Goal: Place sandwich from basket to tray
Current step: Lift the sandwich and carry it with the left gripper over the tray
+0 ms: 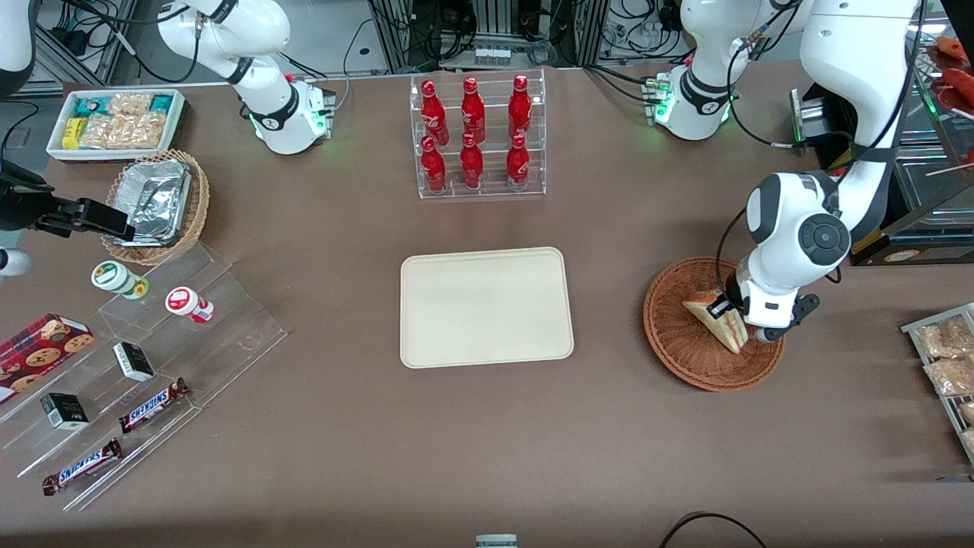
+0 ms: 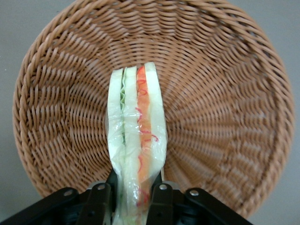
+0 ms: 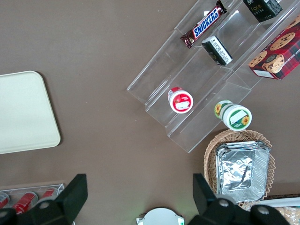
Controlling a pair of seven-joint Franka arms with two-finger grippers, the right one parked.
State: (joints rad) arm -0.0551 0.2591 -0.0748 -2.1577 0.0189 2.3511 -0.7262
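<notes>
One hand (image 2: 133, 197) clamping one sandwich (image 2: 136, 145)

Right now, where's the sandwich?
In the front view the sandwich is over the basket, at the working arm's end, pinched in the claw.

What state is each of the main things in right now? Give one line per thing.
tool: over the basket, shut on the sandwich
sandwich: wrapped, gripped on both sides, over the basket
basket: upright on the table, nothing in it
tray: flat on the table, empty
</notes>
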